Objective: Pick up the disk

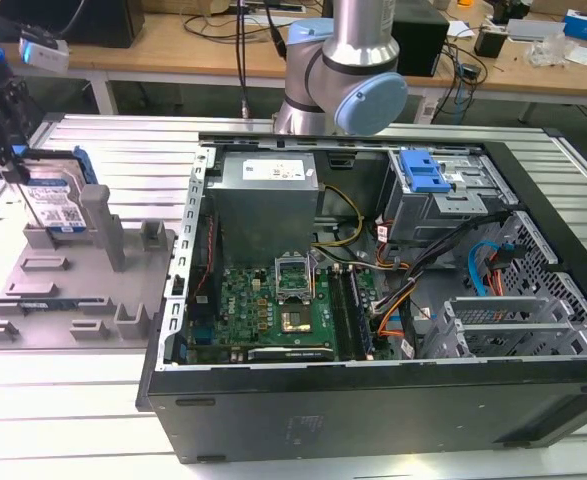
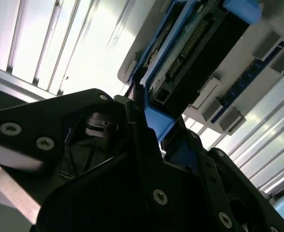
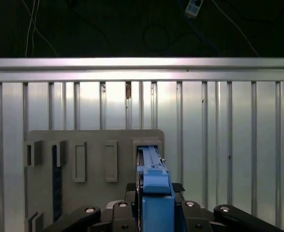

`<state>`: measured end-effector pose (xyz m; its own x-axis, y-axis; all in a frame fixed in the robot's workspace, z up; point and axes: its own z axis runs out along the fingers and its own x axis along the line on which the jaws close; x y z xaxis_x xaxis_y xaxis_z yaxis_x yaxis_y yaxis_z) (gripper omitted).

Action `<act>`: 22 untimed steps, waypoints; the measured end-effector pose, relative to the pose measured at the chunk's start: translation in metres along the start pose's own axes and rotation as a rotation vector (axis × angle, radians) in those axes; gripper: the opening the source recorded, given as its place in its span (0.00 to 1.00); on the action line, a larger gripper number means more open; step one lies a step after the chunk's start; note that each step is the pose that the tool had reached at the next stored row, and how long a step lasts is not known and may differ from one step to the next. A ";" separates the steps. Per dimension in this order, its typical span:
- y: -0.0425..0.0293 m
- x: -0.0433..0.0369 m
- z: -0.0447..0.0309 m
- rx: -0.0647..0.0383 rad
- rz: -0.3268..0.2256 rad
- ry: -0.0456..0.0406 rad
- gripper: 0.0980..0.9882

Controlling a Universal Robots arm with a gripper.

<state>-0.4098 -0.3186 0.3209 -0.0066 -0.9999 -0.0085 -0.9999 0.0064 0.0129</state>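
Note:
The disk [image 1: 55,196] stands on edge at the back of the grey holder tray [image 1: 63,295], at the exterior view's far left; its white-and-blue label faces forward and a blue rail runs along its edge. My gripper [image 1: 15,160] comes down on it from above and is shut on the disk's top edge. In the first wrist view the blue rail of the disk [image 3: 151,157] runs between the black fingers [image 3: 131,187], with the tray [image 3: 93,193] below. The second wrist view shows the disk's connector side [image 2: 190,63] clamped in the gripper [image 2: 149,123]. Whether the disk has left its slot I cannot tell.
An open computer case [image 1: 373,300] lies to the exterior view's right of the tray, with a blue drive-bay bracket [image 1: 421,172] inside. The arm's base [image 1: 348,70] stands behind the case. The ribbed metal table [image 1: 73,420] extends in front. Upright posts [image 1: 108,225] rise from the tray beside the disk.

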 end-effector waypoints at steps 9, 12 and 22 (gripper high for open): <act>0.0009 -0.0006 -0.0732 0.000 0.000 0.0000 0.30; 0.0011 -0.0007 -0.0869 0.000 0.000 0.0000 0.30; 0.0019 -0.0002 -0.1450 0.000 -0.002 -0.0001 0.30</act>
<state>-0.4098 -0.3196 0.4659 -0.0047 -1.0000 -0.0087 -0.9999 0.0046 0.0128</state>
